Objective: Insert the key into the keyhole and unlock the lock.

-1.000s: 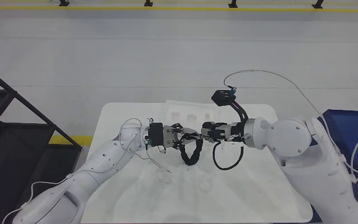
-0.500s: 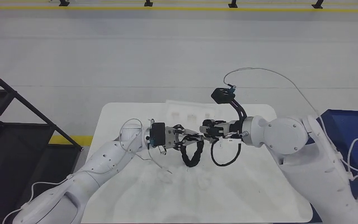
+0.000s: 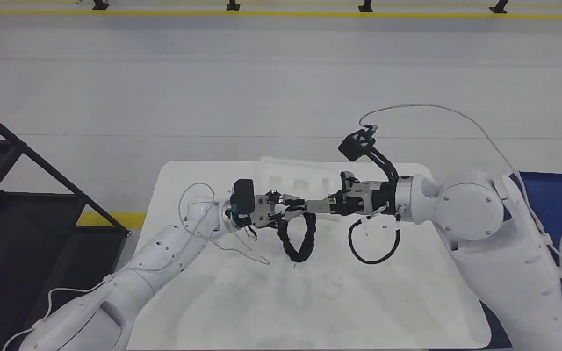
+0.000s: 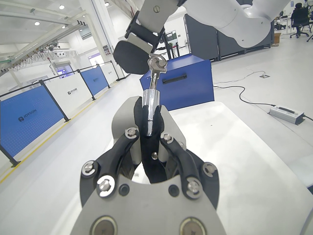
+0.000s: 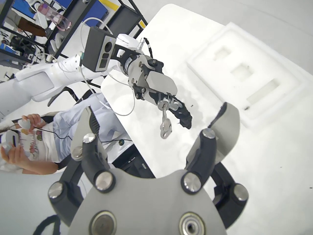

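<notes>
The lock (image 4: 151, 103) is being clamped by its chrome barrel in the left tool (image 4: 148, 114), whose fingers (image 4: 127, 117) are being kept closed around it above the white bench (image 3: 413, 298). The key (image 4: 156, 68) is being carried in the keyhole (image 5: 163, 103), blade in and head sticking out toward the right tool (image 5: 156, 113), which is being held wide open with nothing in it. From the right wrist, the key's head is being shown between the spread fingers and apart from both. The lock's black cable (image 3: 299, 244) is being left to hang in a loop beneath the two tools. Against the view a second ago, the right arm is being drawn back toward its own side, and the left wrist is being shown rolled over. Insertion is therefore being judged done and the key released, so a fresh grip on its head and a turn are being left as the remaining work. A foam tray (image 5: 244, 74) is being left at the bench's far edge.
</notes>
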You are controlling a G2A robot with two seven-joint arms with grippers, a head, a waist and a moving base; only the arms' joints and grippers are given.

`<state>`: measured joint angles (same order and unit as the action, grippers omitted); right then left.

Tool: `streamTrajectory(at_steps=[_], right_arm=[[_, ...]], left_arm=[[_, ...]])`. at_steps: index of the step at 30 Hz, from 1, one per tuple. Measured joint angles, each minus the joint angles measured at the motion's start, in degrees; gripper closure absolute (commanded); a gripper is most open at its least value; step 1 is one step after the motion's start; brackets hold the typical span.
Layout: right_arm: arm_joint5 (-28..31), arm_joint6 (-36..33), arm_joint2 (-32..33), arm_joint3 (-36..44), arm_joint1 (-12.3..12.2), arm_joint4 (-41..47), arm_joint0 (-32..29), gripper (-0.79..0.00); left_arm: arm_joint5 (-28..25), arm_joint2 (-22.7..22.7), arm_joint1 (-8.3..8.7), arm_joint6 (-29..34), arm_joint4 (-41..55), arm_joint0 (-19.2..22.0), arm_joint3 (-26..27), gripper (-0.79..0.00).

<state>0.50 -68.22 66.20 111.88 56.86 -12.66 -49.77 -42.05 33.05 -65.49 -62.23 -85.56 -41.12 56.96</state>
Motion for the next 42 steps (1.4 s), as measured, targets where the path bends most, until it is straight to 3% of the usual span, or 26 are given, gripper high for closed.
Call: streamTrajectory(at_steps=[11, 23, 31, 42], right_arm=[[17.0, -2.5, 0.7, 1.0, -1.3, -7.0, -2.6, -0.785], [17.9, -0.9, 0.5, 1.1, -1.4, -8.1, -3.4, -0.785], [26.5, 1.0, -1.0, 1.7, -1.7, -11.8, -3.1, -0.785], [26.6, 2.6, -4.4, 2.5, -1.5, -15.0, -1.9, -0.785]], left_arm=[[-8.2, 3.6, 1.82, 8.2, 7.8, -1.0, 3.6, 0.0], [-15.7, 7.8, 2.77, 21.0, 13.9, -1.7, 7.2, 0.0], [-15.9, 7.8, 2.65, 30.3, 19.4, -2.0, 9.3, 0.0], [-15.9, 7.7, 2.59, 36.3, 24.1, -2.0, 10.4, 0.0]])
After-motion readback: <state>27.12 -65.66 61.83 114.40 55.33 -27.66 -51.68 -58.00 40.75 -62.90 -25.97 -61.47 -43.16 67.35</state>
